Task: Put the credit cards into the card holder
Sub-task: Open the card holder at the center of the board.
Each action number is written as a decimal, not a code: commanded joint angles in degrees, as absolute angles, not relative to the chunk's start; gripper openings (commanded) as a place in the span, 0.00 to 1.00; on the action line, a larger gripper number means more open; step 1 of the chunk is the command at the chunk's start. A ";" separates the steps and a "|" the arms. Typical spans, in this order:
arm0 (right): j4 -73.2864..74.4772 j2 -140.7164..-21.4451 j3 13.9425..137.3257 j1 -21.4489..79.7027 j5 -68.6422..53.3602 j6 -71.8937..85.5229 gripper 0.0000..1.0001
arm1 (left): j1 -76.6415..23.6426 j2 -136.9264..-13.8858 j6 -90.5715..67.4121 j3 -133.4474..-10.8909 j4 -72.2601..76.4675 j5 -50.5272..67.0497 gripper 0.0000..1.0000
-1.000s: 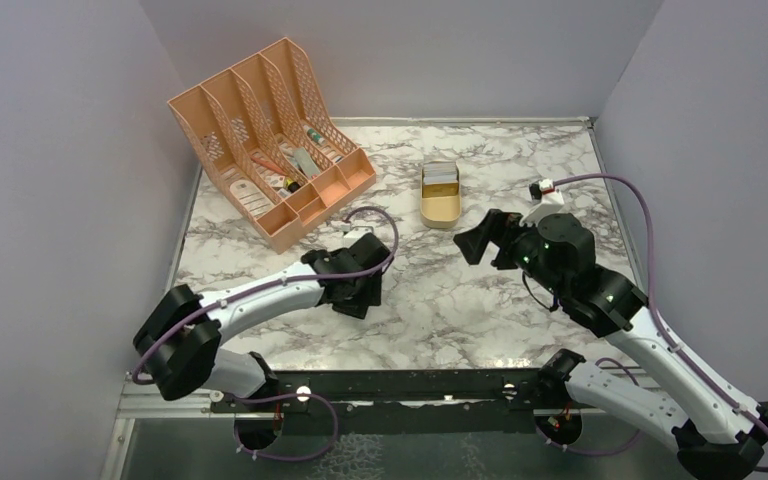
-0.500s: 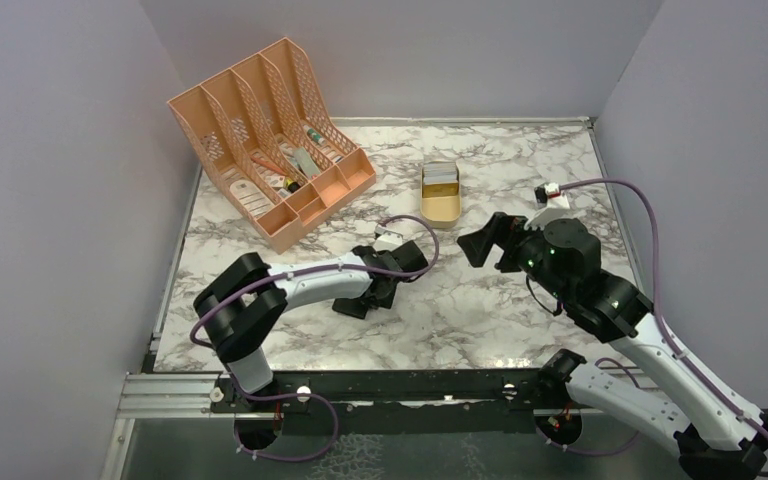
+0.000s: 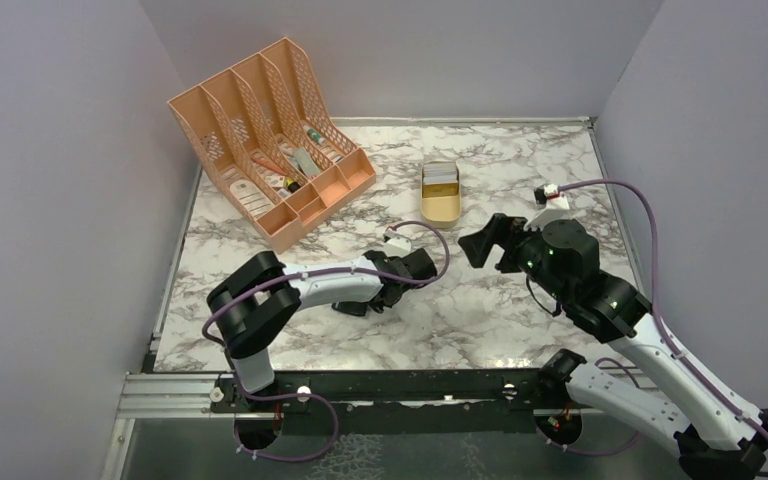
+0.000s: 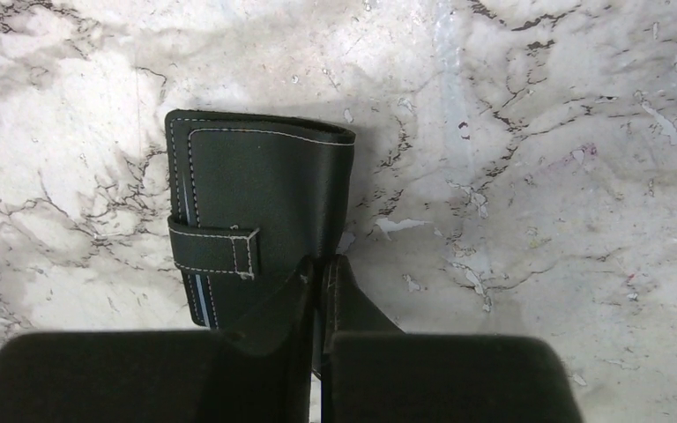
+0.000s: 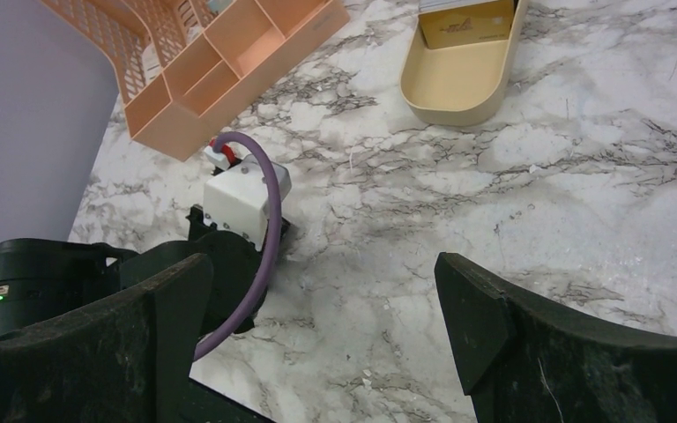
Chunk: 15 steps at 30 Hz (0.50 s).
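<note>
I had the left arm stretched low over the tabletop, its wrist folded back toward me so the left claw pointed down at the black card holder. That claw was pressed shut, its fingertips together at the holder's near right edge. I could not tell whether they had caught any of it. The holder lay flat and closed just ahead of the claw, with its snap tab across the left side and a thin blue strip along that edge.

My right arm was raised with the elbow bent. The right claw was spread wide, gripped nothing and hovered above bare marble. Ahead of it sat a gold tin, with a stack of cards in its far end. Ahead and to its left stood a peach rack. The tabletop was white marble with grey veins, enclosed by plain lilac-grey walls.
</note>
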<state>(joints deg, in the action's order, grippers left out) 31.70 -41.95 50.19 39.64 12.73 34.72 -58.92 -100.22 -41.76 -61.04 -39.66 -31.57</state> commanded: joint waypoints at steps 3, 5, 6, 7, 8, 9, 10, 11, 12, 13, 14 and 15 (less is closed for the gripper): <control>30.11 -41.19 48.40 39.35 12.45 33.69 1.00 | -59.31 -94.55 -42.23 -63.47 -41.72 -27.60 0.00; 29.47 -40.98 47.73 39.37 11.59 33.66 0.99 | -59.33 -92.45 -41.81 -64.73 -40.76 -23.76 0.00; 29.25 -40.92 47.44 39.33 11.17 33.80 0.99 | -59.35 -91.29 -41.51 -65.08 -39.37 -21.15 0.00; 29.00 -40.86 47.13 39.37 10.87 33.94 0.99 | -59.33 -89.99 -41.38 -65.11 -37.53 -18.04 0.00; 28.88 -40.87 46.94 39.36 10.62 34.07 0.98 | -59.39 -88.56 -41.01 -64.64 -34.26 -14.10 0.00; 28.79 -40.92 46.82 39.37 10.53 34.16 0.98 | -59.33 -86.82 -40.90 -63.39 -30.03 -9.29 0.00; 28.75 -40.93 46.72 39.33 10.46 34.25 0.98 | -59.33 -85.15 -41.44 -61.86 -25.81 -5.03 0.00; 28.74 -41.00 46.75 39.30 10.45 34.27 0.98 | -59.33 -83.40 -42.49 -59.81 -20.82 0.08 0.00; 28.89 -41.04 46.81 39.36 10.46 34.28 0.98 | -59.22 -81.78 -43.87 -57.57 -15.91 3.39 0.00; 29.12 -41.10 46.95 39.37 10.54 34.28 0.98 | -58.91 -80.58 -45.30 -54.52 -11.13 6.10 0.00; 29.24 -41.16 47.08 39.33 10.67 34.28 0.98 | -58.35 -79.69 -47.34 -52.28 -6.70 8.56 0.00; 29.46 -41.15 47.29 39.36 10.86 34.34 0.98 | -57.61 -79.15 -49.22 -49.86 -2.73 10.54 0.00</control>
<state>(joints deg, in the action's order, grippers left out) 30.81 -41.56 46.96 39.64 11.51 34.61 -58.98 -83.00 -42.89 -58.11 -23.94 -7.03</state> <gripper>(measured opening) 0.983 0.022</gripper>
